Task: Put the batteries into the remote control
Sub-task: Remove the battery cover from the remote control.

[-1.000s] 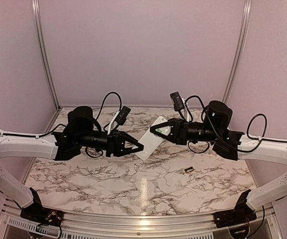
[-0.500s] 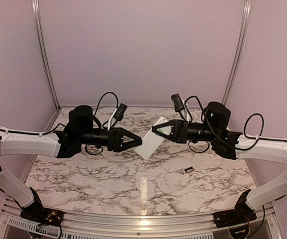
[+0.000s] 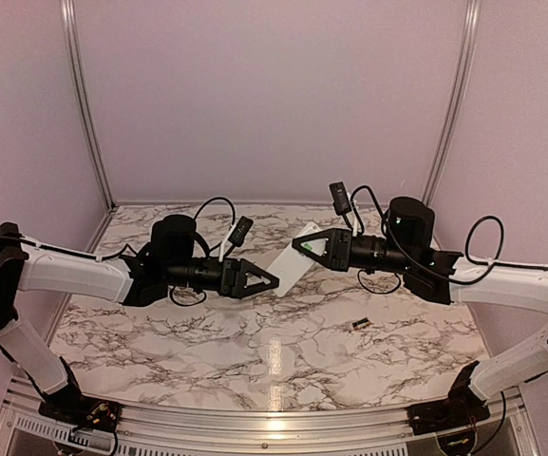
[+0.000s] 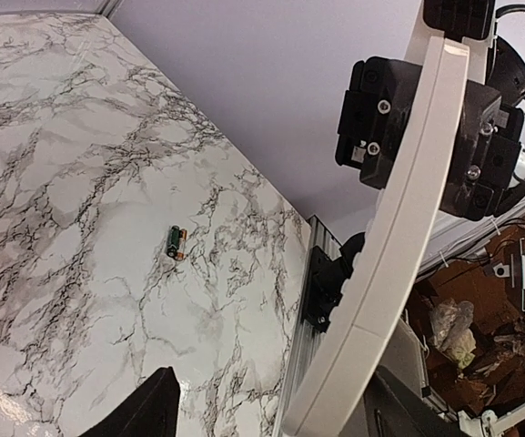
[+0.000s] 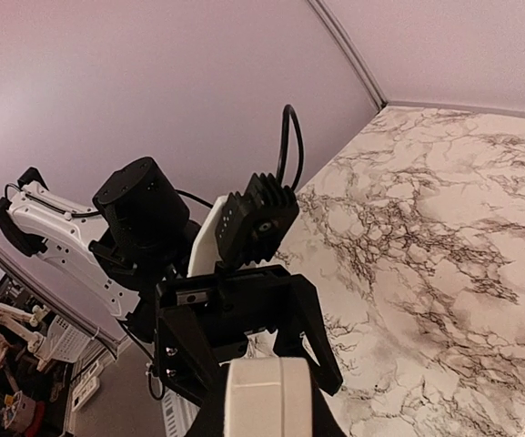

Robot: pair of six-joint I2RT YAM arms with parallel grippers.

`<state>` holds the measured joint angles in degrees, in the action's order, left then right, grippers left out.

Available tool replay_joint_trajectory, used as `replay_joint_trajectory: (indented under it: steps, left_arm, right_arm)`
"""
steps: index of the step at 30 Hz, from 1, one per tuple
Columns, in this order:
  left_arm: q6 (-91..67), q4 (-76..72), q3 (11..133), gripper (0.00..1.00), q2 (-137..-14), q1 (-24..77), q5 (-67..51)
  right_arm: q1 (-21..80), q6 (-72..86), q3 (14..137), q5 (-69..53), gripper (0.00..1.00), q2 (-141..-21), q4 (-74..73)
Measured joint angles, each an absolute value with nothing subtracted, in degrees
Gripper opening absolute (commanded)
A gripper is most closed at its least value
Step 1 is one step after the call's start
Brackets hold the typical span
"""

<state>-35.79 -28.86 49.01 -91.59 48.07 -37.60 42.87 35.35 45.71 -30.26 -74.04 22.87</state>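
overhead, both arms reach level toward the middle, well above the surface (image 3: 255, 351). the right gripper (image 3: 299, 245) clamps the far end of the remote control (image 3: 291, 271), which hangs tilted in the air. the left gripper (image 3: 272, 281) is spread open at its near end. the batteries (image 3: 360, 324) lie together on the marbled surface, right of centre. pale lilac walls (image 3: 274, 95) enclose it.

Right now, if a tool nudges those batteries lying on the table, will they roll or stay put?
The batteries look like small cylinders lying on their sides, so they would probably roll and separate. The table looks glossy, reflecting light, so they may also slide.
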Motion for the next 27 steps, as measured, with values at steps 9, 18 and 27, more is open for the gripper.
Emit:
replay_joint_trajectory:
  steps: [9, 18, 27]
  left_arm:
    - [-42.9, -33.2, 50.0, 0.53, -94.1, 48.5, -36.4]
    - [-50.3, -41.4, 49.9, 0.42, -97.3, 49.2, -35.4]
    - [-50.7, -46.6, 49.6, 0.25, -98.3, 49.6, -36.7]
  right_arm:
    - [42.8, 35.3, 45.2, -27.2, 0.00, -74.4, 23.1]
    - [42.8, 35.4, 44.0, -24.9, 0.00, -74.3, 23.5]
    - [42.2, 37.3, 43.5, -25.0, 0.00, -72.4, 23.9]
